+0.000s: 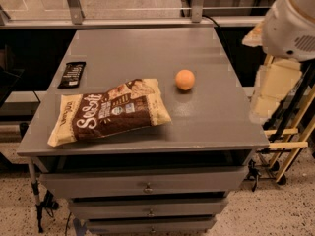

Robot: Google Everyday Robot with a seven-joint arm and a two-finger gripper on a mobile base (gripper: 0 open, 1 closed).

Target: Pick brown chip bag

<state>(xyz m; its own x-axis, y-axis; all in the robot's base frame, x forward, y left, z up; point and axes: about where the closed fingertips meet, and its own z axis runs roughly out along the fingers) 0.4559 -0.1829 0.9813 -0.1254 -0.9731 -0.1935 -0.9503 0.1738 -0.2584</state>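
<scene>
The brown chip bag lies flat on the front left of the grey table top, with its dark brown centre, white lettering and cream-yellow ends facing up. My arm's white link hangs at the upper right, beyond the table's right edge. The gripper appears as a cream-coloured shape below that link, off the table's right side and far from the bag. It holds nothing that I can see.
An orange ball sits right of the bag near the table's middle. A small black bar wrapper lies at the left edge. Drawers are below the top. A wooden rack stands to the right and a railing behind.
</scene>
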